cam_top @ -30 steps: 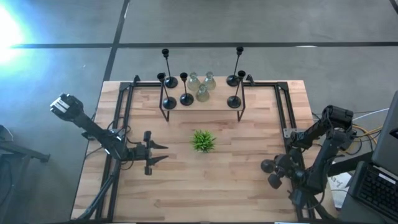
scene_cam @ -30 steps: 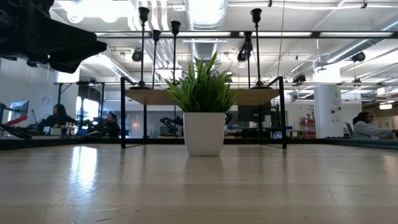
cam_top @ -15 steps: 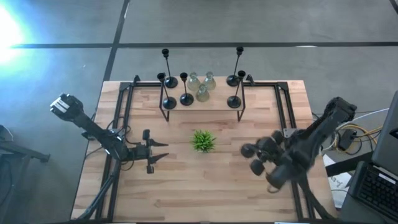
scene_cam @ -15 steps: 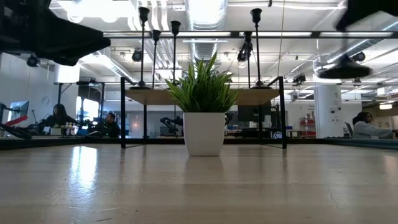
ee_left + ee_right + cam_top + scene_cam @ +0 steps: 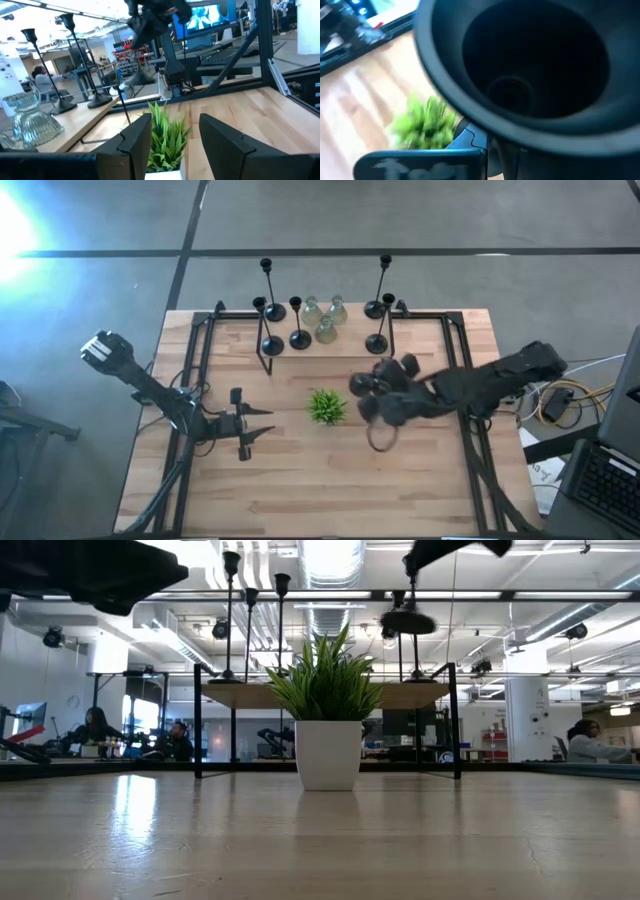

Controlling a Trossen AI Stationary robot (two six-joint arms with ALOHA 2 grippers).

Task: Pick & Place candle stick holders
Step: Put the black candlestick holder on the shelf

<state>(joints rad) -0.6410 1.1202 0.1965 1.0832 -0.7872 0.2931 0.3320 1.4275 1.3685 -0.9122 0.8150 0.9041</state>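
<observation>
Several black candle stick holders (image 5: pixel 299 338) and three clear glass ones (image 5: pixel 325 330) stand on their bases on a raised wooden shelf (image 5: pixel 340 350) at the table's far side. My right gripper (image 5: pixel 375 405) is just right of the small green plant (image 5: pixel 326 407), above the table, shut on one black holder; its round base (image 5: pixel 380 438) shows as a blurred ring, and its candle cup fills the right wrist view (image 5: pixel 520 65). My left gripper (image 5: pixel 255 425) is open and empty left of the plant, which shows between its fingers in the left wrist view (image 5: pixel 167 137). My right gripper holds a black candle stick holder lifted clear of the table. The holder's round base (image 5: pixel 408 620) hangs in the air below the gripper, and the hollow candle cup at its top faces the wrist camera. The candle cup hides where the fingers meet the holder.
The plant in its white pot (image 5: pixel 328 753) stands at the table's middle. Black frame rails (image 5: pixel 200 380) run along the left and right sides. Bare wood lies on the near half. People sit at desks in the room beyond (image 5: pixel 95 730).
My right arm has swung from the table's near right corner toward the middle and the far side, carrying the black holder clear of the table, and now stands beside the plant. My left gripper has stayed open.
</observation>
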